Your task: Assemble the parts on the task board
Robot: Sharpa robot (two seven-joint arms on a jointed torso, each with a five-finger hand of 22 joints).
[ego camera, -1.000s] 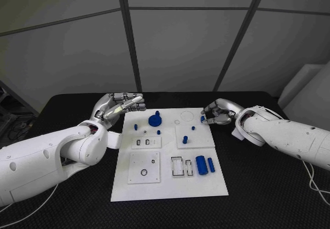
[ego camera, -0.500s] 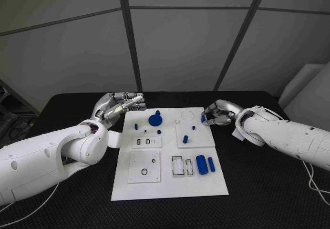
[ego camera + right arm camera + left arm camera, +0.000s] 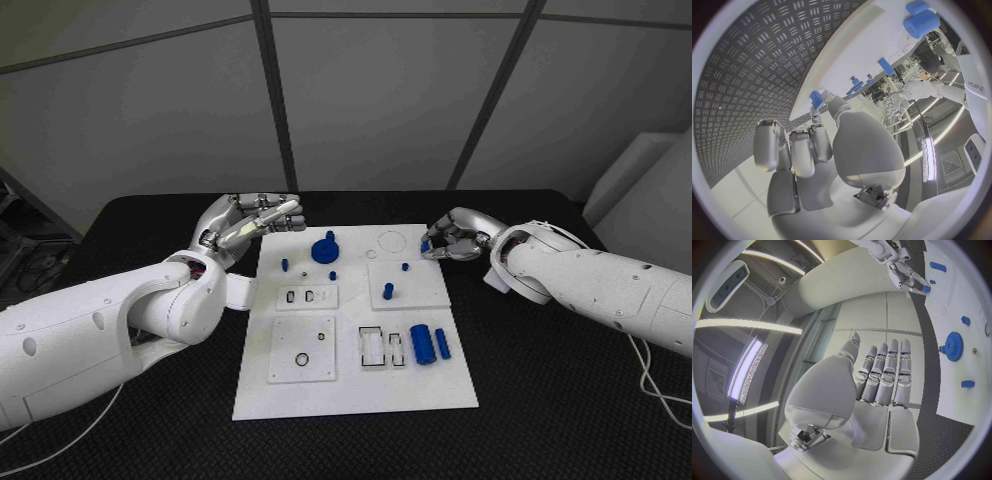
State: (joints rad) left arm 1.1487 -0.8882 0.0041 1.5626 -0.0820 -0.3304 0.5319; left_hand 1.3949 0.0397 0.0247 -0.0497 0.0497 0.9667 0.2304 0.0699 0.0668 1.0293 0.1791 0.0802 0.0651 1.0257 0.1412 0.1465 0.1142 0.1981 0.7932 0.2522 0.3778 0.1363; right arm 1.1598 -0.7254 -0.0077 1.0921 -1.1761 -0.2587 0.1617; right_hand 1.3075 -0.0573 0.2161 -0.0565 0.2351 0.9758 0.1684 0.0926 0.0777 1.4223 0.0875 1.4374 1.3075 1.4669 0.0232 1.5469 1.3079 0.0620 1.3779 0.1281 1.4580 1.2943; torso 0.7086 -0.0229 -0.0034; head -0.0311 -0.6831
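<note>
The white board (image 3: pixel 355 330) lies flat in the middle of the black, ridged desk (image 3: pixel 548 400), with wide bare desk along its near and side edges. The left hand (image 3: pixel 254 222) hovers at the board's far left corner, fingers straight and together, holding nothing. The right hand (image 3: pixel 450 243) sits at the far right edge, pinching a small blue peg (image 3: pixel 427 249) between fingertips. On the board a toothed blue gear (image 3: pixel 327 249) stands near the far end, a blue pin (image 3: pixel 388 292) stands upright in a square plate, and a smooth blue cylinder (image 3: pixel 421 345) and slim bar (image 3: pixel 443 346) lie side by side near the right edge.
</note>
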